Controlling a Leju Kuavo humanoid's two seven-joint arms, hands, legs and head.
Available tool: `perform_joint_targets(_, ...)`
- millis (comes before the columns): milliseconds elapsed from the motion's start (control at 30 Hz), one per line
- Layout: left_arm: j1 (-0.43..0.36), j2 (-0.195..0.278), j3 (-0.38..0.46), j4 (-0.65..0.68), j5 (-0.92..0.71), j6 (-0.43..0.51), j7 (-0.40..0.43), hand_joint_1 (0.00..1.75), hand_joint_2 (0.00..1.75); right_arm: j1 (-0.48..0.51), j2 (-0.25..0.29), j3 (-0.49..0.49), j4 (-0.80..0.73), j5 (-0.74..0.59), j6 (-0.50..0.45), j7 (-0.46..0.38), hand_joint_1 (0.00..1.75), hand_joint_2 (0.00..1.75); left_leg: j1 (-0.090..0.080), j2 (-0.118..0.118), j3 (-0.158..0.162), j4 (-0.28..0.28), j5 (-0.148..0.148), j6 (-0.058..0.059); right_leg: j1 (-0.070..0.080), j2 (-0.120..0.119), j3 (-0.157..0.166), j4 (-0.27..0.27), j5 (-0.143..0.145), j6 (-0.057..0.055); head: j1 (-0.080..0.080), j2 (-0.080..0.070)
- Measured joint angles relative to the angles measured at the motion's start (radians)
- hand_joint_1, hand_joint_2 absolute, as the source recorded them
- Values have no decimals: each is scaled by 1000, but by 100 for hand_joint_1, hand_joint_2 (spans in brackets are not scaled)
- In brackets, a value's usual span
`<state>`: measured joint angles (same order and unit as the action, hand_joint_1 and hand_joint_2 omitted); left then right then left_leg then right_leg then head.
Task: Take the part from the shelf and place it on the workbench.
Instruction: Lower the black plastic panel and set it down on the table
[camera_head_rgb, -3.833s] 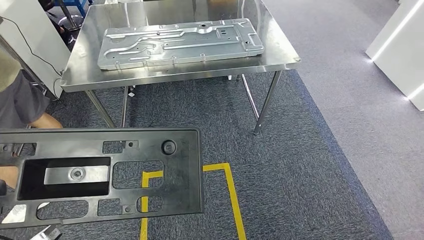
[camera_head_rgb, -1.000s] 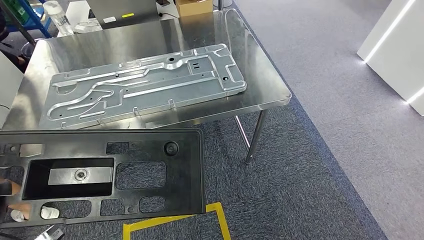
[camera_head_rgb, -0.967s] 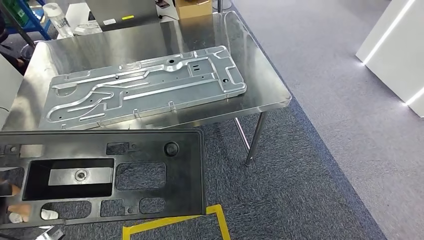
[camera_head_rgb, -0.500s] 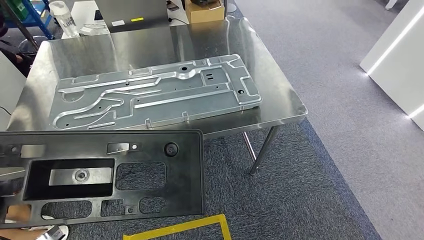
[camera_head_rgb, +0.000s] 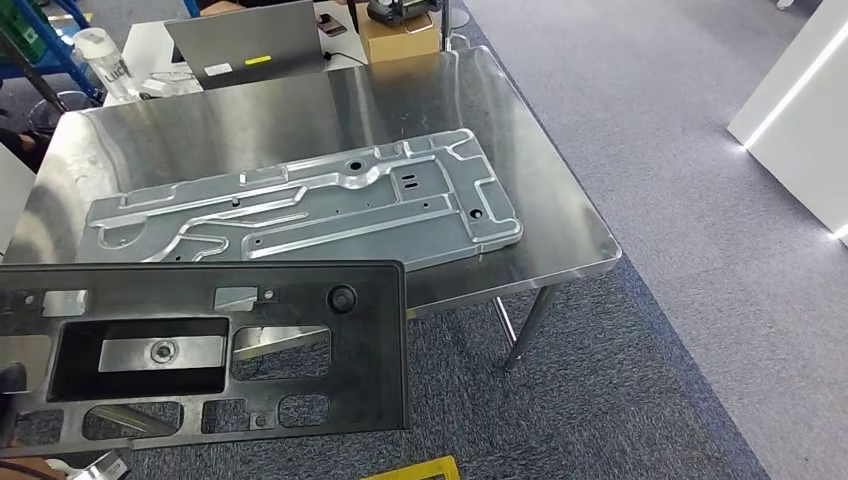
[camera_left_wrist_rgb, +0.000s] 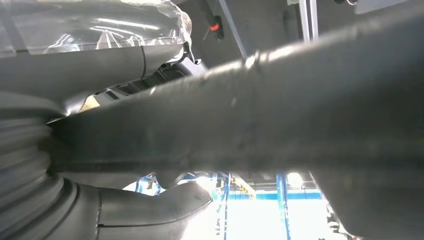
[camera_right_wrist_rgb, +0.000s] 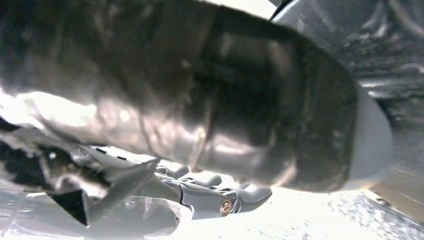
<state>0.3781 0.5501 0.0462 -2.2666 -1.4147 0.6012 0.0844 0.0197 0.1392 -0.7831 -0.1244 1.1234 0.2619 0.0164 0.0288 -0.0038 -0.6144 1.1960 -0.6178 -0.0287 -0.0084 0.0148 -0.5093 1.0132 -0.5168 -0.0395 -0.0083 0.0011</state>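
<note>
A long black plastic frame part (camera_head_rgb: 370, 350) with several cut-outs hangs low at the left of the head view, its far edge over the front edge of the steel workbench (camera_head_rgb: 560, 220). My left hand (camera_head_rgb: 10, 385) shows as a dark bit at the part's left end. In the left wrist view its thumb (camera_left_wrist_rgb: 125, 215) lies under the part (camera_left_wrist_rgb: 275, 115) and grips it. In the right wrist view a dark-wrapped finger of my right hand (camera_right_wrist_rgb: 215, 192) fills much of the picture.
A large stamped metal plate (camera_head_rgb: 300, 205) covers most of the workbench's middle. At the back stand a laptop (camera_head_rgb: 250, 45), a cardboard box (camera_head_rgb: 400, 35) and a bottle (camera_head_rgb: 95, 60). Yellow floor tape (camera_head_rgb: 420, 468) lies below. A white wall (camera_head_rgb: 800, 100) stands at the right.
The camera has moved up to the workbench, which now reaches under the part's far edge. The yellow tape has slid out at the bottom. The part keeps its place in my left hand.
</note>
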Motion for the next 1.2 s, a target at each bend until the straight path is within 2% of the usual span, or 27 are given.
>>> perform_joint_targets(33, 0, 0, 0, 0, 0, 0, 0, 175, 175, 1, 0, 0, 0, 0, 0, 1, 0, 0, 3, 2, 6, -61, 62, -1, -2, 1, 13, 0, -12, 5, 0, 0)
perform_joint_targets(67, 0, 0, 0, 1, 0, 0, 0, 175, 175, 2, 0, 0, 0, 0, 0, 2, 0, 0, 3, 4, 11, -111, 110, -1, -2, 1, 24, 2, -24, 12, 0, 0)
perform_joint_targets(100, 1, -1, 0, 1, 1, 0, 0, 175, 175, 2, 0, 0, 0, 0, 0, 3, 0, 0, 1, 6, 14, -143, 143, 4, -2, 2, 30, 2, -33, 20, 0, 0)
perform_joint_targets(133, 3, -1, 0, 1, 1, -1, 1, 175, 175, 2, -1, 0, 0, 0, 0, 3, 0, 0, -2, 6, 14, -158, 158, 10, -1, 1, 35, 3, -40, 28, 0, 0)
perform_joint_targets(200, 4, 0, 0, 1, 0, -1, 0, 175, 175, 0, -1, 0, 0, 0, 0, 3, 0, 0, -4, 1, 23, -161, 151, 28, 0, 0, 44, 5, -44, 43, 1, 0)
perform_joint_targets(267, 4, 0, 0, 1, -1, -1, 0, 175, 175, -2, -2, 0, -1, 0, -1, 3, 0, 0, -2, -1, 45, -169, 145, 43, 0, -1, 34, 46, -47, 51, 1, 0)
perform_joint_targets(300, 4, 0, 0, 1, -2, -1, 0, 175, 175, -3, -2, 0, -1, 0, -1, 3, 0, 0, -3, -1, 55, -173, 140, 49, -1, -2, 9, 92, -58, 53, 1, 0)
perform_joint_targets(400, 2, -2, -2, 2, -4, -2, 0, 175, 175, -5, -3, 0, -1, 1, 0, 4, 0, 0, -10, -1, 78, -174, 118, 61, 3, -3, -120, 265, -126, 55, 1, 0)
perform_joint_targets(433, 0, -3, -4, 3, -6, -4, 1, 175, 175, -4, -4, 0, -1, 3, 0, 4, 0, 0, -13, -1, 88, -174, 108, 62, 6, -3, -151, 288, -136, 52, 1, 0)
perform_joint_targets(467, -3, -4, -6, 6, -7, -8, 1, 175, 175, -4, -4, 0, -1, 6, 0, 5, 0, 0, -16, -2, 101, -174, 98, 63, 9, -3, -166, 278, -125, 48, 1, 0)
perform_joint_targets(500, -7, -4, -8, 10, -8, -14, 2, 175, 175, -4, -4, 0, -1, 9, 1, 5, 0, 0, -19, -3, 117, -175, 86, 63, 14, -3, -166, 235, -90, 40, 1, 0)
perform_joint_targets(567, -20, -5, -15, 25, -2, -32, 4, 175, 175, -3, -5, 0, -1, 14, 3, 5, 0, 0, -24, -4, 143, -176, 65, 63, 26, -3, -150, 121, 16, 16, 0, 0)
perform_joint_targets(600, -29, -6, -18, 36, 4, -42, 5, 175, 175, -2, -6, 0, -1, 16, 4, 5, 0, 0, -26, -5, 150, -178, 56, 60, 33, -3, -145, 79, 53, 6, 0, 0)
perform_joint_targets(633, -36, -7, -22, 48, 10, -51, 7, 175, 175, -2, -6, 0, -1, 17, 5, 4, 0, 0, -25, -6, 154, -183, 51, 57, 37, -4, -143, 56, 75, -2, 0, 0)
perform_joint_targets(667, -43, -9, -24, 60, 17, -62, 10, 175, 175, -2, -6, 0, 0, 18, 5, 5, 0, 0, -26, -7, 160, -185, 50, 52, 40, -4, -142, 48, 76, -7, -1, 0)
perform_joint_targets(733, -58, -12, -27, 88, 49, -106, 23, 175, 175, -3, -3, 0, 0, 19, 2, 13, 0, 0, -25, -6, 170, -184, 54, 43, 36, -4, -119, 23, 79, -13, 0, 0)
perform_joint_targets(767, -68, -12, -27, 108, 73, -133, 30, 175, 175, -3, -1, 0, 0, 20, 0, 20, 0, 0, -26, -4, 166, -161, 55, 39, 32, -3, -104, 10, 78, -17, 0, 0)
perform_joint_targets(833, -92, -14, -24, 166, 131, -168, 36, 175, 175, -5, 1, 0, 0, 21, -1, 31, 0, 0, -23, -2, 116, -68, 38, 29, 24, -3, -76, -8, 73, -20, 0, 0)
perform_joint_targets(900, -109, -16, -22, 225, 176, -176, 30, 175, 175, -5, 1, 0, 0, 25, 1, 31, 0, 0, -16, -2, 35, 41, -9, 15, 20, -3, -60, -12, 61, -20, -1, 0)
perform_joint_targets(933, -115, -18, -21, 249, 193, -180, 25, 175, 175, -4, 1, 0, 0, 26, 2, 30, 0, 0, -11, -2, 5, 67, -25, 9, 19, -2, -52, -12, 53, -18, -1, 0)
perform_joint_targets(967, -119, -20, -21, 271, 208, -185, 20, 175, 175, -4, 1, 0, 0, 28, 3, 29, 0, 0, -7, -2, -12, 64, -20, 3, 16, -1, -41, -11, 45, -15, -1, 0)
perform_joint_targets(1000, -123, -22, -21, 289, 223, -191, 15, 175, 175, -4, 1, 0, 0, 29, 4, 27, 0, 0, -3, -1, -13, 28, 13, -2, 13, 1, -30, -10, 36, -10, -1, 0)
perform_joint_targets(1067, -131, -27, -21, 322, 247, -202, 10, 175, 175, -3, 0, 0, -1, 31, 4, 26, 0, 0, 4, -1, 10, -90, 114, -11, 7, 3, -8, -6, 17, 1, 0, 0)
perform_joint_targets(1100, -138, -31, -22, 337, 256, -208, 9, 175, 175, -3, -2, 0, -1, 31, 4, 26, 0, 0, 3, 0, 18, -136, 139, -10, 6, 3, -3, -2, 9, 8, -1, 0)
perform_joint_targets(1133, -145, -33, -23, 352, 264, -214, 9, 175, 175, -3, -3, 0, -1, 31, 4, 26, 0, 0, 1, 0, 22, -160, 154, -4, 7, 4, -3, 2, 3, 16, 0, 0)
perform_joint_targets(1167, -151, -35, -23, 365, 273, -222, 10, 175, 175, -3, -4, 0, -1, 31, 4, 27, 0, 0, -2, 0, 21, -164, 151, 4, 8, 4, -4, 4, -2, 22, 0, 0)
perform_joint_targets(1200, -158, -37, -23, 378, 284, -232, 11, 175, 175, -3, -5, 0, -1, 31, 4, 26, 0, 0, -2, 1, 20, -165, 152, 13, 10, 3, -6, 5, -6, 23, 0, 0)
